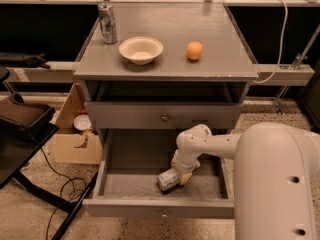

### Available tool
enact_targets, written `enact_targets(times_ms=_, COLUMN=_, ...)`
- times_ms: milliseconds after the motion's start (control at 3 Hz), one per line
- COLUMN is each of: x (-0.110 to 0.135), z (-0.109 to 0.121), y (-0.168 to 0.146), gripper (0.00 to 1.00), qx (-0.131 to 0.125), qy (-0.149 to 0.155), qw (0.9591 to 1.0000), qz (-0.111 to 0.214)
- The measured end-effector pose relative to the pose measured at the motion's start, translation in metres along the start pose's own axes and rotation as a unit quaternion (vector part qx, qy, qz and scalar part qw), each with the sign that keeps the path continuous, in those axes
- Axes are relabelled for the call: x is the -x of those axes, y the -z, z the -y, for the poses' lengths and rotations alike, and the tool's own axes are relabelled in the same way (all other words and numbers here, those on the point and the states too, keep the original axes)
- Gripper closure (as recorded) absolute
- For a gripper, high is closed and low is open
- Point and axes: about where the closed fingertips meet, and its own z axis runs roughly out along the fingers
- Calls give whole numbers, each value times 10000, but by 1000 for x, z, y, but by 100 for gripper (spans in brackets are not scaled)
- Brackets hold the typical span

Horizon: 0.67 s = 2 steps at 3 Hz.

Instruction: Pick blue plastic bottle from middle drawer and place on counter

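The grasp is the step in hand. The white arm's gripper [181,174] is down inside the open, wide grey middle drawer [130,185]. The small clear blue plastic bottle [168,180] with the pale label lies on its side on the drawer floor, touching the gripper on the side toward the drawer front. I cannot tell whether the gripper has a hold on it. The next move, as I judge it, calls for a sure grip, then a lift clear of the drawer front and up onto the flat grey counter [225,39].

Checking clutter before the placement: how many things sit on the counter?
3 on the counter: can back left, bowl mid-front, orange right of it. The gripper is down in the open drawer by the bottle.
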Motion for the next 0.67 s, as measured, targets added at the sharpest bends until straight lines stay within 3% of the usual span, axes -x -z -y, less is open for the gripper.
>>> enact_targets(times_ms=333, x=7, z=-5, y=6, gripper=91, qx=-2, qy=46, qw=10000, qz=-58)
enact_targets(times_ms=667, x=22, z=-8, y=42, gripper=100, qx=-377, qy=188, qw=9987, qz=-275)
